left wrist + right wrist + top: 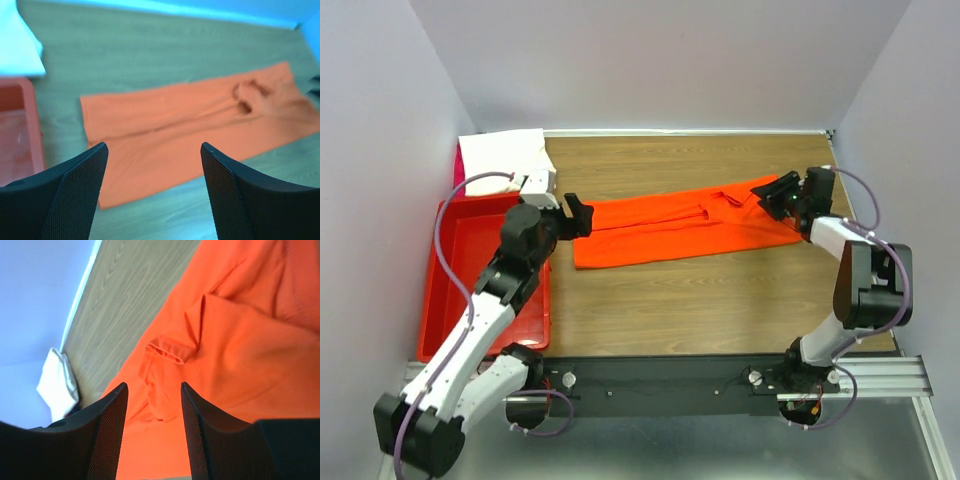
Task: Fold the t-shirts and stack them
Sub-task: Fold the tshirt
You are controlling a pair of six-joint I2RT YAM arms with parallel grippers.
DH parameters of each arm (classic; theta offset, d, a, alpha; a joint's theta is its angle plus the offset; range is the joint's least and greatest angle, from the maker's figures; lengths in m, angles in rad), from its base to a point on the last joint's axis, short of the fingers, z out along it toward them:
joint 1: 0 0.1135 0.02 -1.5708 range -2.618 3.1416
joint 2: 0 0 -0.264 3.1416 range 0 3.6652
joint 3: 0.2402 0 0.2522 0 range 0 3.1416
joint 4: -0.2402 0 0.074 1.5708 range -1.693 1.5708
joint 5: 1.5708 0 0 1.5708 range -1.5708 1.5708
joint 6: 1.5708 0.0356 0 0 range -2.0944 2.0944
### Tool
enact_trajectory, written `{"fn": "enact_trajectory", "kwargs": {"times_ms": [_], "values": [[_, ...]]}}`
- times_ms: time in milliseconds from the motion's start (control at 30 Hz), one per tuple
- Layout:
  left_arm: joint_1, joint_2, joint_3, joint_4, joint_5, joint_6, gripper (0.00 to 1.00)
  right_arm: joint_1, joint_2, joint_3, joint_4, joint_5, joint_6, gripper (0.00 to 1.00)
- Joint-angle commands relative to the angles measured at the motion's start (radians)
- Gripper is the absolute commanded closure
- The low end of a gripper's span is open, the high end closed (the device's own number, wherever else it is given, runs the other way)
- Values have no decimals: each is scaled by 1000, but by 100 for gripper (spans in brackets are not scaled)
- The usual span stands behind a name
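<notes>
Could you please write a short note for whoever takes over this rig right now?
Left pincer open, empty, at the orange t-shirt's left end.
Right pincer open, empty, over its right end.
The shirt lies on the table as a long strip; the white t-shirt sits at the far-left corner, beyond the red bin.
Done: lengthwise fold. Left: fold crosswise, stack.

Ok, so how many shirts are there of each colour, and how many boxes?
Orange-red t-shirt: 1
White t-shirt: 1
Red bin: 1
Total: 3
A pink sliver beside the white one shows too little to count.
</notes>
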Motion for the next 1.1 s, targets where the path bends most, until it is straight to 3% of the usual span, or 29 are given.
{"fn": "enact_trajectory", "kwargs": {"times_ms": [0,133,333,733,1067], "values": [[-6,-113,-66,66,-75,97,17,52,78,-42,216,23,226,46],[-8,-294,-172,101,-153,122,11,95,149,-73,296,103,320,46],[-6,-416,-247,179,-202,132,2,115,205,-85,356,175,397,46],[-6,-342,-237,178,-222,175,2,155,281,-85,371,256,471,48],[-6,-347,-241,181,-224,186,2,157,317,-71,390,289,506,63]]}}
